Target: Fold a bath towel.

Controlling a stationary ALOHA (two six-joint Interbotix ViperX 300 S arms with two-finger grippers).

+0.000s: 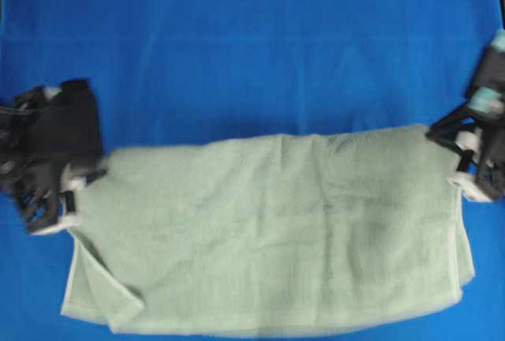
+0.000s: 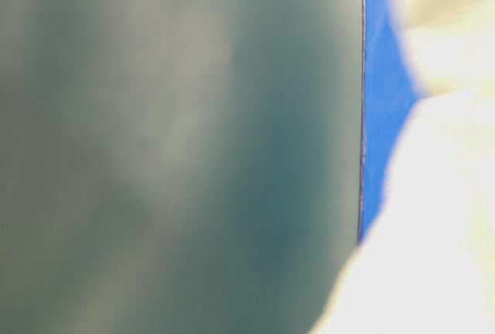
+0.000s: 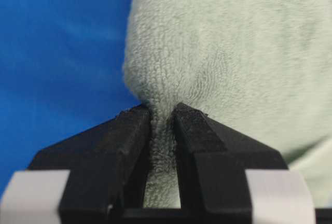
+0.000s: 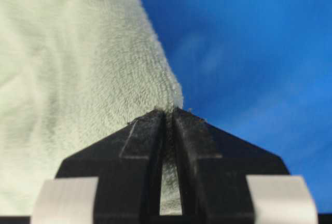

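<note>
Bright blue cloth covers the whole table in the overhead view, and over its near half hangs the held-up bath towel, a pale sage-green terry piece spread wide from left to right. Its near-left corner is folded over on itself, and a second layer shows along the right and bottom edges, where the lowest hem is just inside the frame.

At the towel's upper left corner sits the left end effector, its black body partly out of frame at the left edge. The left wrist view shows its two black fingers pinched together on a bunched fold of the towel, with terry pile squeezed up between them.

At the upper right corner the right end effector meets the towel's edge; the arm behind it is blurred and clipped by the frame. From the right wrist view its fingers are nearly closed, clamped on a thin edge of the towel, with blue cloth beyond.

The table-level view is almost wholly blocked: a dark, blurred grey-green mass fills most of it and a pale, washed-out shape fills the right side, neither identifiable, with only a sliver of blue between them.
</note>
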